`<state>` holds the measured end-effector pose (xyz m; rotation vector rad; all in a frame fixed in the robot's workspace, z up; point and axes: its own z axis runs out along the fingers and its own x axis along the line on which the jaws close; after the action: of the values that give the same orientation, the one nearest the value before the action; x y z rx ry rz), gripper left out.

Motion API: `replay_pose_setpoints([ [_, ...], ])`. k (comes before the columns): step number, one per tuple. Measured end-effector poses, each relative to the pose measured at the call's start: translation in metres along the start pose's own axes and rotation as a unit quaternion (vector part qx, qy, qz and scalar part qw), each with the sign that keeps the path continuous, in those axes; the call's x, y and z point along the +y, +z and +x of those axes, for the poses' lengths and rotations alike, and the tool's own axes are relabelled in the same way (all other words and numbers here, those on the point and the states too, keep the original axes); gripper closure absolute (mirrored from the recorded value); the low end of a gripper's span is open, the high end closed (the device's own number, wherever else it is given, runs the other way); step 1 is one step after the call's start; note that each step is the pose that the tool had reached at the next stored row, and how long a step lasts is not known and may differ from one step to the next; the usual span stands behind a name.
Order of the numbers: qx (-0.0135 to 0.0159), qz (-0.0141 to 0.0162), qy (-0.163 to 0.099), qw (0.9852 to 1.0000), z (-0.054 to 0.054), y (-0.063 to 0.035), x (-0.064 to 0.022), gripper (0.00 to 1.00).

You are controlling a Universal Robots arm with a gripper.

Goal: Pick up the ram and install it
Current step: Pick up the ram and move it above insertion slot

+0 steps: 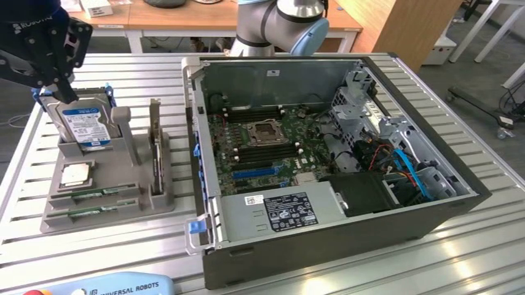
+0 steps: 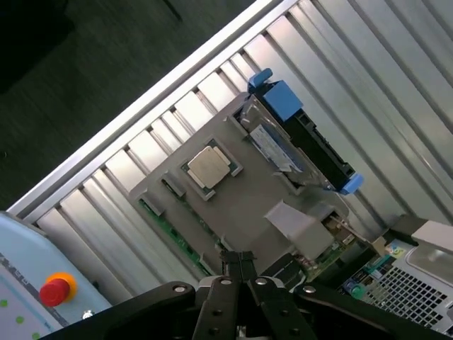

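Gripper [image 2: 241,263]: closed, empty, poised high over the middle of the holder [image 1: 161,198].
Ram [image 1: 92,195]: on its long edge in a near holder slot, exterior view's left, well apart from the gripper; twin stick [image 1: 90,212] just beside.
Risk: a shut grip cannot straddle the thin stick; descending here would likely strike the holder.

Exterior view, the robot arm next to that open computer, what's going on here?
A single robot arm is working beside an open computer case. Its gripper hangs shut and empty high above a grey parts holder with a hard drive standing in it. The two ram sticks stand in the holder's front slots, next to the processor chip. Neither has been picked up yet.
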<state>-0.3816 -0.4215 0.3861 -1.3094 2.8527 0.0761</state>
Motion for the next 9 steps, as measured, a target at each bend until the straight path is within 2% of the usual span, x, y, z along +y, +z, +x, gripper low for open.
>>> replay_pose_setpoints([
  [5,0.0022,-0.0006,-0.042,0.9991,0.0000,0.0000,0.0000,0.90],
  [9,0.0040,-0.0011,-0.076,0.9971,0.0000,0.0000,0.0000,0.90],
])
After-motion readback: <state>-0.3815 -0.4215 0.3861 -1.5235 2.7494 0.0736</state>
